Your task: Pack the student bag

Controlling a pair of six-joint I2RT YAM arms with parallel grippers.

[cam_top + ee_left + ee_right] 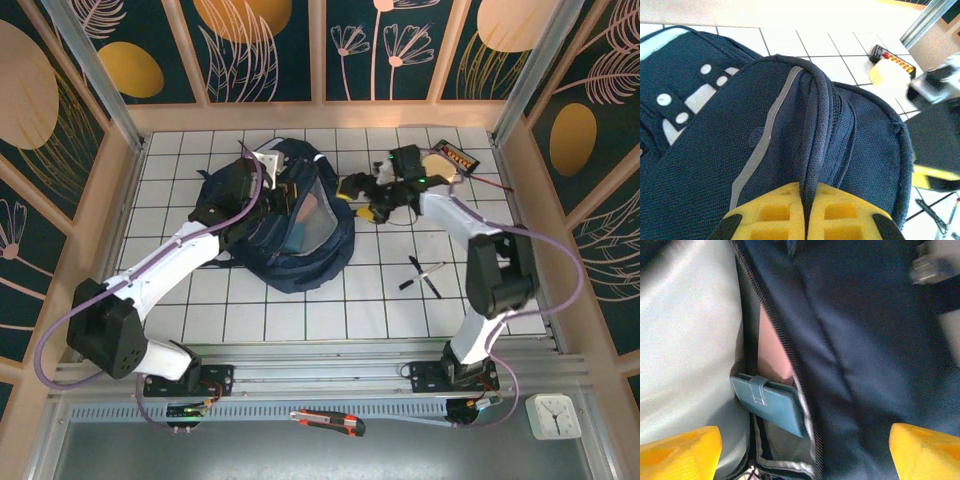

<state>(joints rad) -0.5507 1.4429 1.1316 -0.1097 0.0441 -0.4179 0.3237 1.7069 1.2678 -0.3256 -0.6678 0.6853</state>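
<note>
Position. The student bag (300, 240) lies on the white tiled table (200, 300), left of centre toward the far side, with its mouth gaping upward.

Grippers. The left gripper (806, 192) has its yellow fingers (775, 210) pressed together on a raised ridge of the bag's fabric. The right gripper (805, 440) hangs over the opening with its pads (685, 450) spread wide and nothing between them.

Contents. A teal wallet (771, 405) leans inside the mouth against the zip edge. Something pink (772, 350) sits behind it, and what it is cannot be told.

Risks (judgement).
- The left pinch holds only a narrow fold of soft cloth. If that slips, the mouth would likely sag shut over the contents.
- The spread right fingers are close to the zip edge and lining. A sideways pull-out could snag them and drag the bag.
- The wallet looks shallowly seated, so a tug on the flap could tip it out.

Materials.
- The bag shell is navy woven cloth, limp and creased, with a thin grey stripe (762, 145).
- The lining (685, 330) is smooth pale grey.
- The wallet is flat and rectangular, leather-like, with a stitched strap tab.
</note>
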